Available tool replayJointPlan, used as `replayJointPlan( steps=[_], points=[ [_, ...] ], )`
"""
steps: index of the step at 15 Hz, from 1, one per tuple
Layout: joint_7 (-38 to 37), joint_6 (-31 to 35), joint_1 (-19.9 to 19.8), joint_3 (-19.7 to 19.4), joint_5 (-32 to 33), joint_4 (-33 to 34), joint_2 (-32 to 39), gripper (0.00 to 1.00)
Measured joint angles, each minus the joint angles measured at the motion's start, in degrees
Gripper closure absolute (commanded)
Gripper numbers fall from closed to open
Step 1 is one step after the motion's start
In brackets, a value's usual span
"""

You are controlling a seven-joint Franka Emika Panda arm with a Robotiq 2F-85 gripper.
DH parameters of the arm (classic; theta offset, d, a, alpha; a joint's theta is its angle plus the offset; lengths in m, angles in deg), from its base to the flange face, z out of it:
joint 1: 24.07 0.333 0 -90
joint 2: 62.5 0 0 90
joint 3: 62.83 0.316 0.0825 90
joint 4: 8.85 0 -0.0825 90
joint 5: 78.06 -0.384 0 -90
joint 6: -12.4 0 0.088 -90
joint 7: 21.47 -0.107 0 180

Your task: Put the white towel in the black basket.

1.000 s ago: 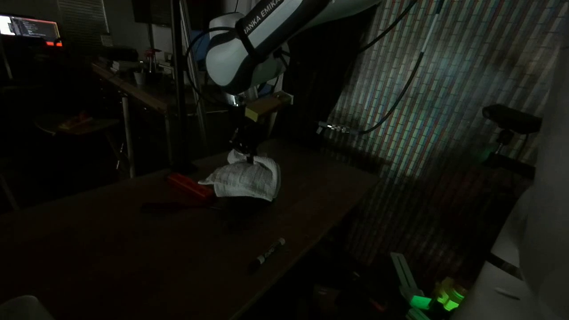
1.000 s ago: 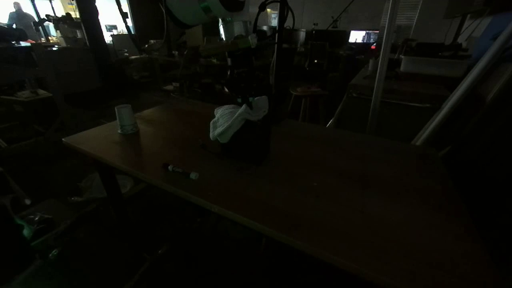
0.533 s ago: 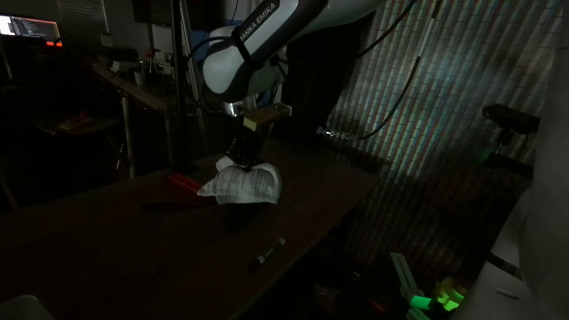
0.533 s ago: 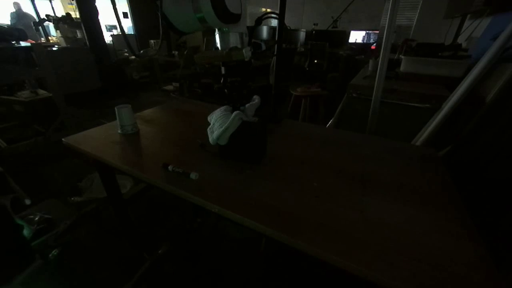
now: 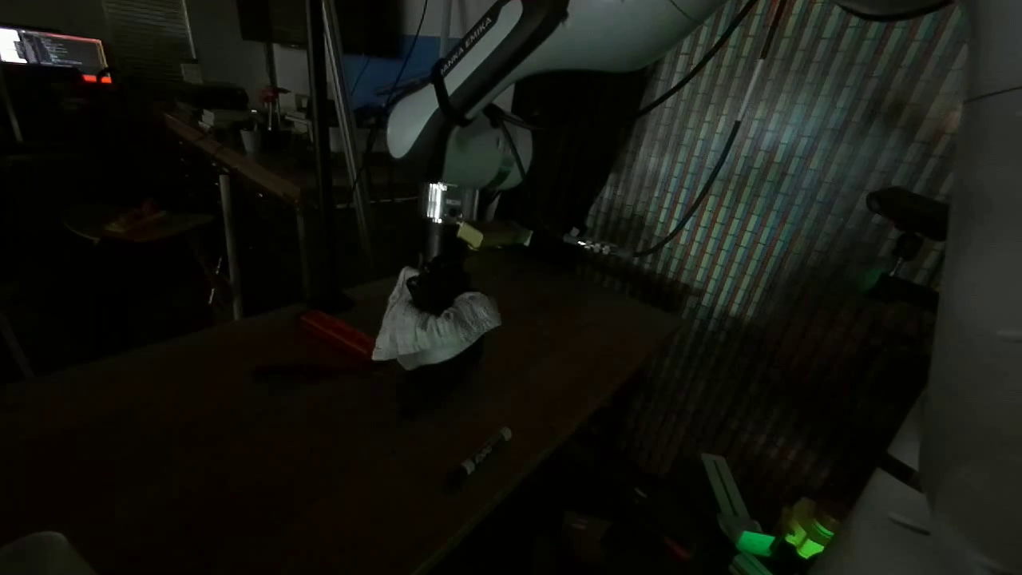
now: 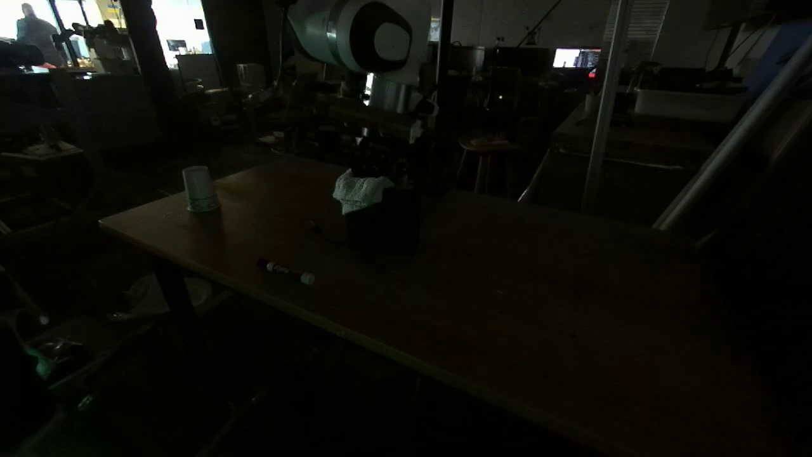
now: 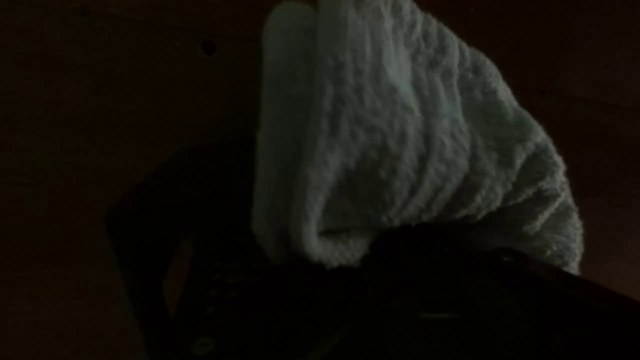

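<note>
The white towel [image 5: 431,339] lies bunched over the top of the black basket [image 6: 384,222], and part of it hangs over the rim in both exterior views [image 6: 360,193]. In the wrist view the towel [image 7: 390,125] fills the upper middle, and the dark basket edge with a handle-like opening [image 7: 142,245] shows at the left. My gripper [image 5: 437,299] points down into the towel at the basket's mouth, with cloth around it. Its fingertips are hidden in the cloth and the dark, so I cannot see whether they pinch it. The basket's inside is hidden.
A marker [image 5: 483,455] lies near the table edge. A red object [image 5: 339,331] lies beside the basket, with a dark thing [image 5: 287,371] close by. An upturned white cup [image 6: 201,189] stands towards the table's far corner. The scene is very dark.
My gripper has moved lower into the towel and become more upright. The towel has sunk at its middle, and the raised end seen in an exterior view has dropped out of sight.
</note>
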Motion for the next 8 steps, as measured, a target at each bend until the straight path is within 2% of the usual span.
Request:
replayJointPlan(
  steps=[4, 8],
  points=[
    [6.02, 0.04, -1.61, 1.39, -3.91, 0.19, 2.55, 0.97],
    [8.57, -0.19, -1.85, 2.66, -4.13, 0.20, 4.45, 0.97]
  ],
)
